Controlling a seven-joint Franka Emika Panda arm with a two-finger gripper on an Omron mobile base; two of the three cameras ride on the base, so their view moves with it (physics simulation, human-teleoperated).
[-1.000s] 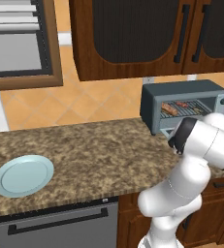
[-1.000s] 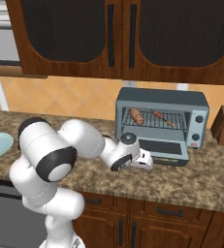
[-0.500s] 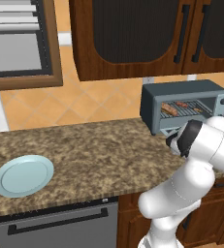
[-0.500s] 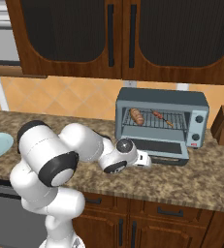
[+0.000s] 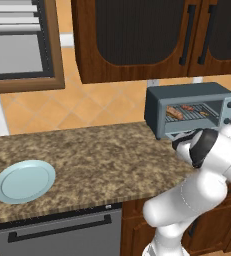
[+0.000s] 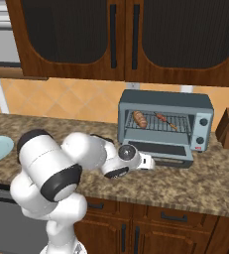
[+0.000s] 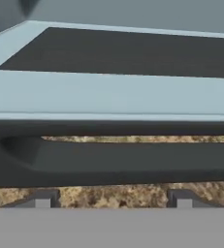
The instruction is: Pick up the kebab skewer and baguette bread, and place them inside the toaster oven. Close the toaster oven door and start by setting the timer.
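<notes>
Already the kebab skewer [image 6: 164, 119] and the baguette bread [image 6: 139, 119] lie side by side on the wire rack [image 6: 160, 122] inside the toaster oven [image 6: 164, 125], well beyond and above the pincer, so the loading part of the task looks done. What has changed over the last second is the arm: it has dropped lower and pushed forward, so the gripper [image 6: 149, 161] now sits just at the front edge of the toaster oven door [image 6: 161, 154], which still hangs folded down flat over the granite counter [image 6: 200, 183]. In the hand view the bar handle [image 7: 113, 160] runs straight across just ahead of the fingertips [image 7: 41, 198], with the door's grey-blue frame and dark glass rising beyond it. The two tips stand wide apart with nothing between them, so the pincer is spread and empty, though how close the tips are to touching the bar is hard to judge from so tight a view. That approach suggests the door-closing step is beginning; lifting the flap comes next, and the timer knob [image 6: 202, 122], far off to the pincer's right, waits untouched. A pale blue plate [image 5: 23, 180] rests empty, well behind to the left.
</notes>
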